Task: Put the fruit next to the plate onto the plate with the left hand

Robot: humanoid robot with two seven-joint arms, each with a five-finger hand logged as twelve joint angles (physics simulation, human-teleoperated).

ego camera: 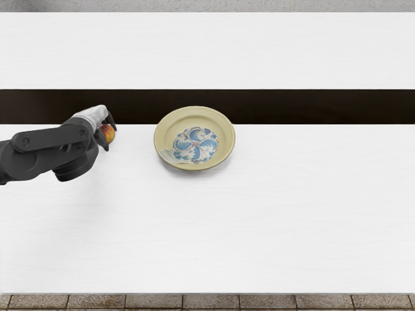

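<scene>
Fruit (107, 134) tucked in left hand (97, 129), fingers curled round it, well left of plate (194, 138), over table (259, 214) edge.

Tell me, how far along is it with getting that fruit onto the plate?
Looks done: the left hand is at the fruit, fingers curled around it, beside the plate. In hand: the grasp; whether it is lifted I cannot tell. Left: carry it over and set it on the plate, which holds nothing yet.

Bright, even light, sharp throughout (a faint soft shadow hugs the plate (225, 139)).
</scene>
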